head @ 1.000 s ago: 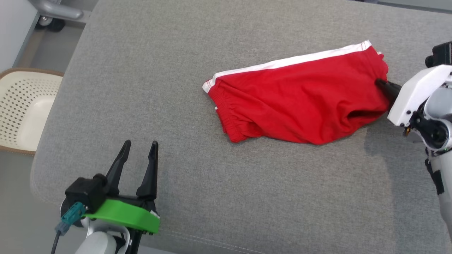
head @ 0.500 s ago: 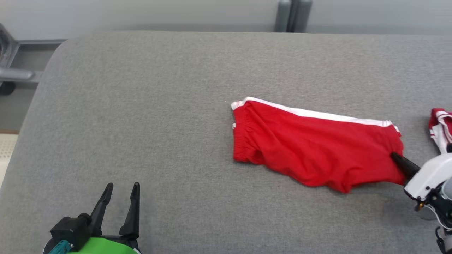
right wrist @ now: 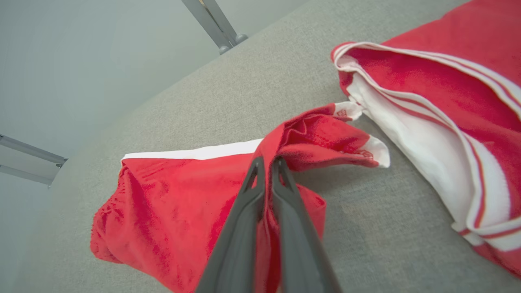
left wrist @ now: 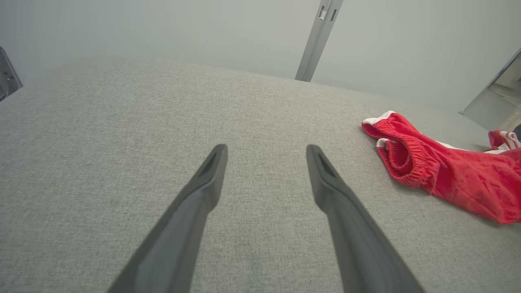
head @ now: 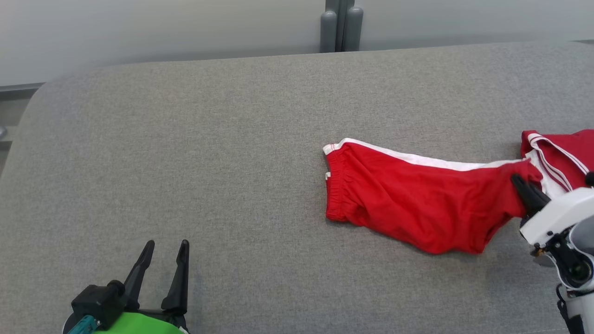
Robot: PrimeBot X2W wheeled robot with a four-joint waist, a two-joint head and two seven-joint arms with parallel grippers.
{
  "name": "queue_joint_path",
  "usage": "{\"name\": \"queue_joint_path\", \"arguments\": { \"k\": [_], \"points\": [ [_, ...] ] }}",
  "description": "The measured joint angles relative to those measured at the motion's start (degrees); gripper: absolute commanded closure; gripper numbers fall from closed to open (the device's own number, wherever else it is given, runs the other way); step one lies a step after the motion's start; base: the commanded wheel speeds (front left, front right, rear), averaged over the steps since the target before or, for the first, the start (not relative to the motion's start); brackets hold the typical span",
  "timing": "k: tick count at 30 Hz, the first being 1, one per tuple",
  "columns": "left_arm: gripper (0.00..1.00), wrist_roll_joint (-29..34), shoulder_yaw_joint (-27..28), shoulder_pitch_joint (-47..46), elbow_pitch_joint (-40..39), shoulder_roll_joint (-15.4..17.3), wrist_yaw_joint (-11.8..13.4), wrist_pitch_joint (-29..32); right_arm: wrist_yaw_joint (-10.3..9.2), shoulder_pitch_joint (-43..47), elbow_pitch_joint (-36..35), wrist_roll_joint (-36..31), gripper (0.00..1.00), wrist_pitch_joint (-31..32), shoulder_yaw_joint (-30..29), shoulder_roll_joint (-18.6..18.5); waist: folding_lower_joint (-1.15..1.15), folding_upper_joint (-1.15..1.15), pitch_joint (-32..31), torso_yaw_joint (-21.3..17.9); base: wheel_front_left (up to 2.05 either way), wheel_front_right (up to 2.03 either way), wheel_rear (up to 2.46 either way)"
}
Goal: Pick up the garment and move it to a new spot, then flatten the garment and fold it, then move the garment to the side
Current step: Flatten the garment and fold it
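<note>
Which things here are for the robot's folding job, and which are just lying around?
For the job:
- red shorts, pinched at one end by the shut right pincer
- left pincer, open and empty
- grey padded top the shorts lie on

Just lying about:
- second red-and-white garment, near the shorts' held end
- grey posts behind

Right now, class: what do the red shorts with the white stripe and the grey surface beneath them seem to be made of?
Red shorts with white stripe: soft matte knit, probably cotton jersey; they crease limply and the waistband is gathered. Grey surface: matte woven upholstery fabric, seemingly padded, judging by its fine flecked weave and rounded edge.
</note>
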Motion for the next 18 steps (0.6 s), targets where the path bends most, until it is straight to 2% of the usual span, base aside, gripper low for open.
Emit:
{"name": "queue_joint_path", "arguments": {
  "k": [5,9,13,18],
  "points": [
    [0.00,0.16,0.41,-0.43,0.48,-0.38,-0.78,0.00,0.00,-4.09,-6.09,-2.32,1.00,0.77,7.58,0.88,0.00,0.00,0.65,1.03,0.00,0.00,0.00],
    [0.00,0.58,0.60,-1.36,0.83,-1.30,-1.35,0.00,0.00,-6.85,-8.32,-4.80,1.00,3.11,15.41,3.96,0.00,0.00,1.50,2.13,0.00,0.00,0.00],
    [0.00,1.34,0.33,-2.64,1.77,-2.37,-2.36,0.00,0.00,-9.05,-7.21,-6.75,1.00,4.22,20.56,7.09,0.00,0.00,2.63,3.48,0.00,0.00,0.00],
    [0.00,2.14,0.57,-3.71,3.10,-3.37,-3.32,0.00,0.00,-12.38,-2.43,-8.89,1.00,4.11,24.30,9.40,0.00,0.00,4.00,5.42,0.00,0.00,0.00]
  ]
}}
